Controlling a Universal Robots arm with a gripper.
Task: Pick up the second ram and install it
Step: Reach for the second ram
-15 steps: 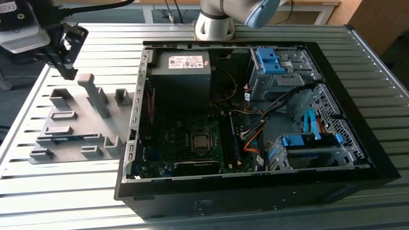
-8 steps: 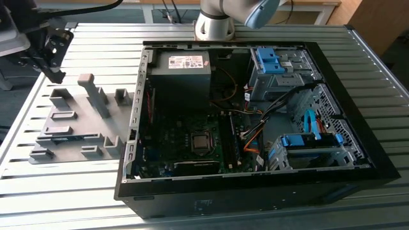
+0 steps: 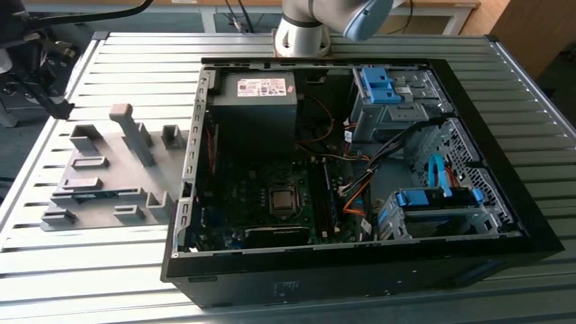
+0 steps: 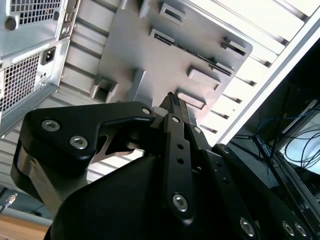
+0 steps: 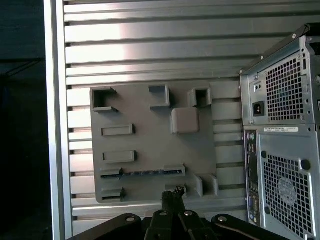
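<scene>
The second ram (image 5: 142, 173) is a thin blue-green stick lying flat between two holder blocks on the grey holder plate (image 5: 150, 145). In the exterior view the ram (image 3: 90, 196) rests on that plate (image 3: 117, 169), at the view's left beside the open computer case (image 3: 360, 169). My gripper (image 5: 172, 194) hangs well above the plate, its dark fingertips pressed together with nothing between them. In the second wrist view the gripper (image 4: 173, 102) points toward the plate (image 4: 145, 60), apart from the ram.
The case stands on a slatted metal table (image 3: 135, 61), its motherboard (image 3: 270, 196), drive cages with blue latches (image 3: 382, 84) and cables exposed. Its rear panel (image 5: 282, 140) rises beside the plate. The arm's base (image 3: 301, 30) stands behind the case. Several upright grey blocks (image 3: 135, 131) stand on the plate.
</scene>
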